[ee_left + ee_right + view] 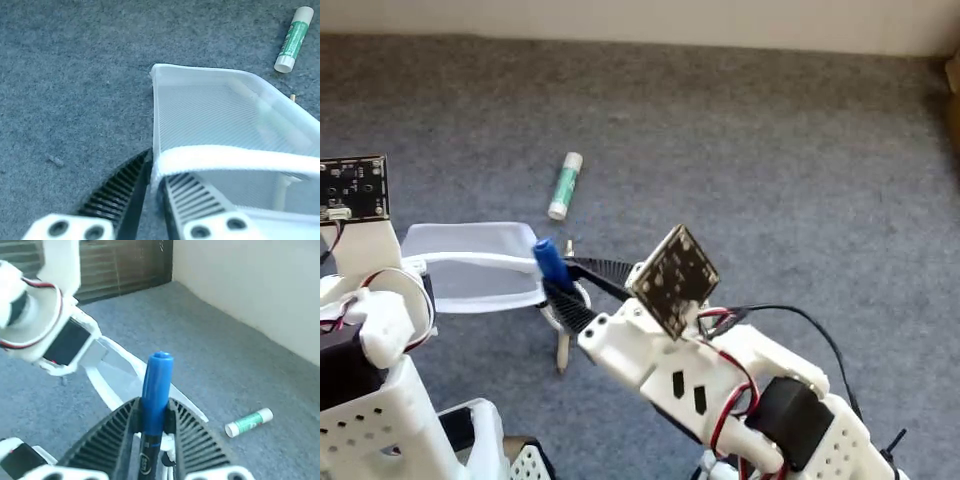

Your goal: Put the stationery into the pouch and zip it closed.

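From my seat I saw the left gripper (152, 167) pinching the white rim band at one corner of the pouch (215, 115), its fingers pressed on the mesh edge. The mouth stood lifted off the floor and gaped open along that band. The right gripper (154, 410) was clamped round a blue marker (156, 382), which stuck out past the fingertips. In the high view the marker's free end sat just at the pouch's open end, close against the rim. I could not tell whether it had crossed inside.

The glue stick (564, 186) lay flat beyond the pouch's far edge — apart from it, touching nothing. Bare grey carpet (770, 150) ran wide on that side and past the right arm, so there was room to swing there. Between the two arms the gap was tight. The carpet ended at a pale wall (250, 290).
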Tool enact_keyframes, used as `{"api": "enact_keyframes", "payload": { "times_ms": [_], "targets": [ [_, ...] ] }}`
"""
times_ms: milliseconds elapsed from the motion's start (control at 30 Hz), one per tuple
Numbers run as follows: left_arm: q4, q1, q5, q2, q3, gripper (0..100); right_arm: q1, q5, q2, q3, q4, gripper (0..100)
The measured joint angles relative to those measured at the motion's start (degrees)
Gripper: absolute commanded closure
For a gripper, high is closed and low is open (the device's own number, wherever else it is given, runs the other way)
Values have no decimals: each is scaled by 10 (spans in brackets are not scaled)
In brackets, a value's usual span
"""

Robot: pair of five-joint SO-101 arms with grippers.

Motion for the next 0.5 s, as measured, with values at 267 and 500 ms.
{"api": "enact_keyframes", "payload": {
  "times_ms": [267, 500],
  "targets": [
    [0, 0, 0, 0, 0, 993, -62, 0, -40, 46, -153, 994],
    [0, 0, 0, 0, 4, 993, -68, 0, -58, 131, -339, 994]
  ]
}}
